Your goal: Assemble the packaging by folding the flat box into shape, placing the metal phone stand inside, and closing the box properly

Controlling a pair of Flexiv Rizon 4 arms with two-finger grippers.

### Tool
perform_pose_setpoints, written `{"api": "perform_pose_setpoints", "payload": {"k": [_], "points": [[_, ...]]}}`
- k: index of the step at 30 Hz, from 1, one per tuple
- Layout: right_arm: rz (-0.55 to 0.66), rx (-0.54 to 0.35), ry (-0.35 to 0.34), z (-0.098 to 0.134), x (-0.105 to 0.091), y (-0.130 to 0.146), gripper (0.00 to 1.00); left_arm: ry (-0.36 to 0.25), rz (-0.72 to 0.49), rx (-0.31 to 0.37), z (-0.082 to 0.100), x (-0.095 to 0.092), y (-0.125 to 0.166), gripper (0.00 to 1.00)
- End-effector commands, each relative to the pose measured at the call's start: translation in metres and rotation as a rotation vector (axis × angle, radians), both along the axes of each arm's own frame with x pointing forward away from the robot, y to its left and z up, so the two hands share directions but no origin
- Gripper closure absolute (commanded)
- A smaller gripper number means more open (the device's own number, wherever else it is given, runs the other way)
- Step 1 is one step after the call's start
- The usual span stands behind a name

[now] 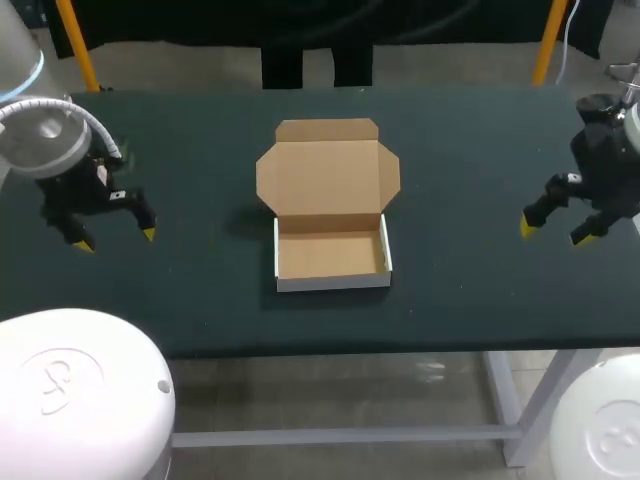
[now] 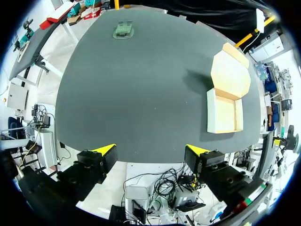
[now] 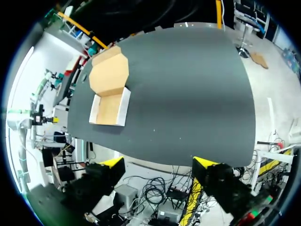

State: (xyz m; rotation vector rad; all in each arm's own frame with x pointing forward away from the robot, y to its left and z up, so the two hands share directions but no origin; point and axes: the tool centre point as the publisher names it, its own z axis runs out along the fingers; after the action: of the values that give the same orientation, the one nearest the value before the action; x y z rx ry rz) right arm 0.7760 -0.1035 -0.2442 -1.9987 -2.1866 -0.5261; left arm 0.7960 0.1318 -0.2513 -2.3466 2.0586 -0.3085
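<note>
Head view: box lies between left gripper and right gripper.

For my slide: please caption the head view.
Folded empty box, lid open, centred between left gripper and right gripper, both open.

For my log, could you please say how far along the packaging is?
Done: the brown cardboard box stands folded, lid open, empty. In hand: nothing; the left end effector and right end effector are open, away from it. Left: loading the stand, perhaps the small greenish object, then closing the lid.
</note>
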Motion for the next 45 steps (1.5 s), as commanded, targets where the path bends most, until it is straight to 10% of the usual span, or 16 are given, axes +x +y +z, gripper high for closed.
{"api": "perform_pose_setpoints", "payload": {"k": [1,45], "points": [[0.000,-0.002,0.004,0.002,-0.001,0.000,0.00,0.029,0.003,0.001,-0.011,0.018,0.002,0.00],[0.000,-0.002,0.004,0.002,-0.001,0.000,0.00,0.032,0.019,0.044,-0.030,0.039,0.016,0.00]]}}
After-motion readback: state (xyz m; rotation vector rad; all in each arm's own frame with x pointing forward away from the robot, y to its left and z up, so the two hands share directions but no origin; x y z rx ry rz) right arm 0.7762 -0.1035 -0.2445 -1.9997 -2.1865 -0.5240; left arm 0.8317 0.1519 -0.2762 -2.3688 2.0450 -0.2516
